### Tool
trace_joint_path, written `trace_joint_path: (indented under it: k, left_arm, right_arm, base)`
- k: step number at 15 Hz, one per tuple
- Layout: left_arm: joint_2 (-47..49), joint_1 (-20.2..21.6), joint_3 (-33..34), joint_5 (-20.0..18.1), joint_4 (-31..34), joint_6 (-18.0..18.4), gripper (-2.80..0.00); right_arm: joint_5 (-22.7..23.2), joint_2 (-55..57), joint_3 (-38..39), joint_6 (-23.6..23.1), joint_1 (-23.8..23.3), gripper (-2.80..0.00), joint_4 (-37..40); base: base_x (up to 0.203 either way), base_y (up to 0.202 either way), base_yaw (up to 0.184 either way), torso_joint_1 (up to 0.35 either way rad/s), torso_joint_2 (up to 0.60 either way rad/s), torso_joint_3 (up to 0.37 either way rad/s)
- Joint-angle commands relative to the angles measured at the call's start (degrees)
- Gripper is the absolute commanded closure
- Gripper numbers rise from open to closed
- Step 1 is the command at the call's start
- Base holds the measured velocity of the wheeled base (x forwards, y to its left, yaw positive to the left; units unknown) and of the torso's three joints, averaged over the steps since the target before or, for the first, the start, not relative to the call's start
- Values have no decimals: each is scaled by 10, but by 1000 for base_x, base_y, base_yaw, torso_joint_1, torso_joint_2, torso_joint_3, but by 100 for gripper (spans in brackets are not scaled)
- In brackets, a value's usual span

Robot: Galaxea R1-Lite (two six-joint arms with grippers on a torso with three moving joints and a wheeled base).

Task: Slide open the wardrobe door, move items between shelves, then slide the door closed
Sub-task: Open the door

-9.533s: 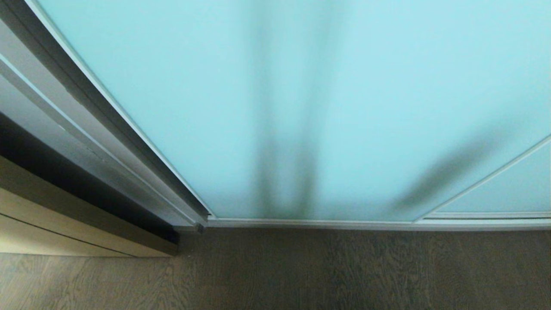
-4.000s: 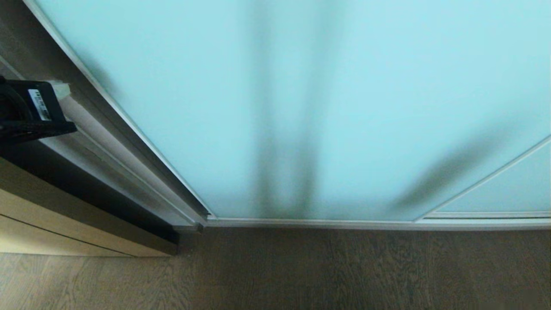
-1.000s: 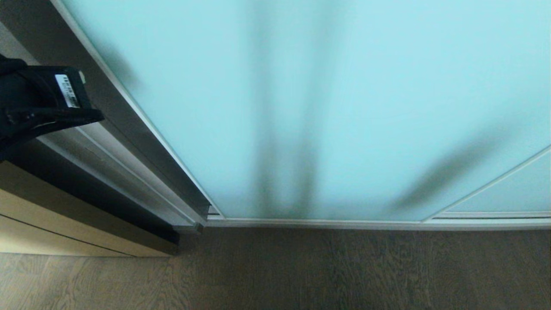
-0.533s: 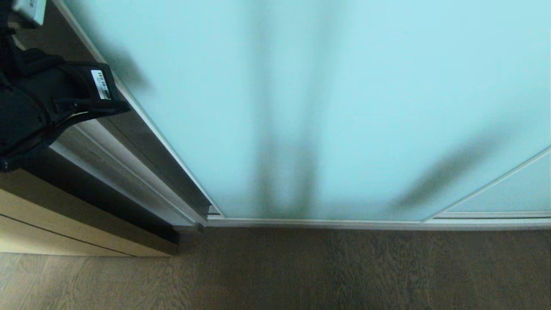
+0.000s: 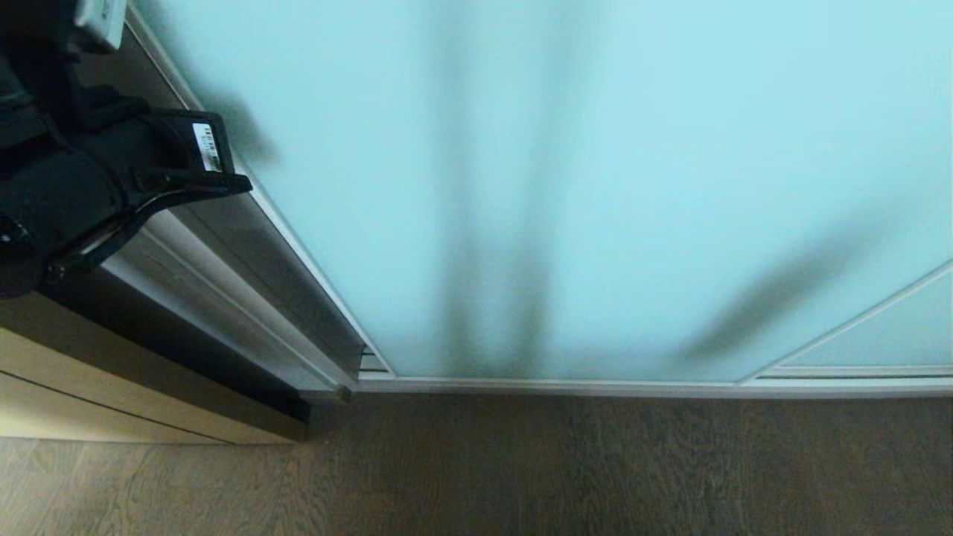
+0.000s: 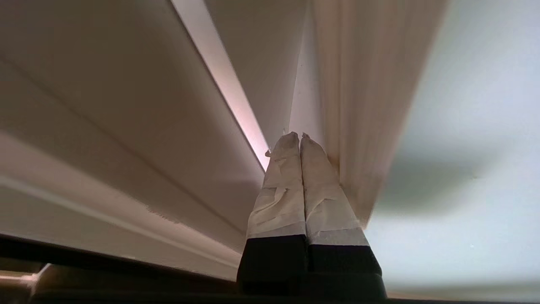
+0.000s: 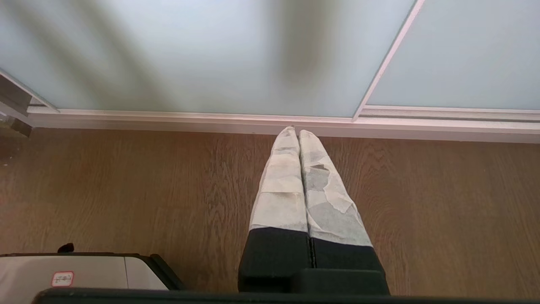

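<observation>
Sliding wardrobe door (image 5: 595,186): fills centre and right of head view, slightly ajar at lower left. Left gripper (image 6: 299,137): fingers pressed together, empty, against door's left frame edge. Right gripper (image 7: 295,128): closed, empty, above wooden floor (image 7: 126,190).

I saw the sliding wardrobe door (image 5: 595,186) as a tall pale aqua frosted-glass panel in a thin silver-white frame, standing upright on its floor track. Its left edge had a narrow gap beside the grey jamb, so it stood slightly open. Dim vertical shadows showed through the glass. Neither the items nor the shelves were visible to me.
</observation>
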Motion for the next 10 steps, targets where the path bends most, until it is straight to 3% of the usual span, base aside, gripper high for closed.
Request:
trace_joint_path:
  k: [1, 6, 10]
  left_arm:
    - [18, -2, -3, 1, -3, 0, 0]
    - [31, -59, -25, -25, -2, 0, 0]
    - [62, -150, -33, -23, -2, 0, 0]
  right_arm:
    - [0, 0, 1, 0, 0, 0, 0]
    - [0, 0, 1, 0, 0, 0, 0]
    - [0, 0, 0, 0, 0, 0, 0]
  base:
    - [0, 0, 0, 0, 0, 0]
    - [0, 0, 0, 0, 0, 0]
    - [0, 0, 0, 0, 0, 0]
